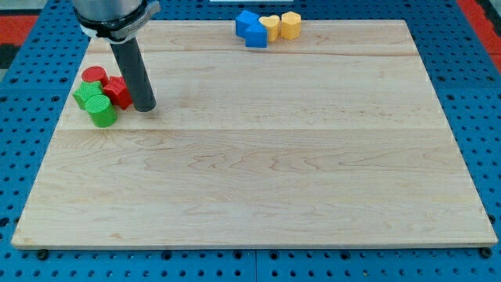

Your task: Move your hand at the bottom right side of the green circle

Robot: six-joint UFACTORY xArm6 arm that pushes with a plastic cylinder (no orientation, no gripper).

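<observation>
Arm housing (112,16) is cut off by the view's top edge, so only its lower rim and the dark rod (135,66) below it show. My tip (144,108) rests on the wooden board (258,172), far toward the view's left, upper part. No jaws here at all, just a plain rod, so nothing is apart, together or clamped.

Hard to make out: green pieces just to the view's left of my tip sit bunched up, and it's tough to say which is the circle and which is some other shape. Lower one, green circle (102,114), reads as a round cylinder, just to the view's left of my tip and a touch lower. So my tip is at its right side, slightly toward the view's top, near but w/ a small gap. Second green block (89,95) is further to the view's left of my tip, shape unclear, touching the green circle.

Red star-like block (118,92) sits right beside the rod, to its left, approx. touching; cannot tell for sure since the rod covers that edge. Red cylinder (94,76) is up and left of my tip.

Far to the view's right and up from my tip, near the board's top edge: two blue blocks (251,29) overlapping, shapes unclear, then yellow heart (270,27) and yellow block (290,25) in a tight row.
</observation>
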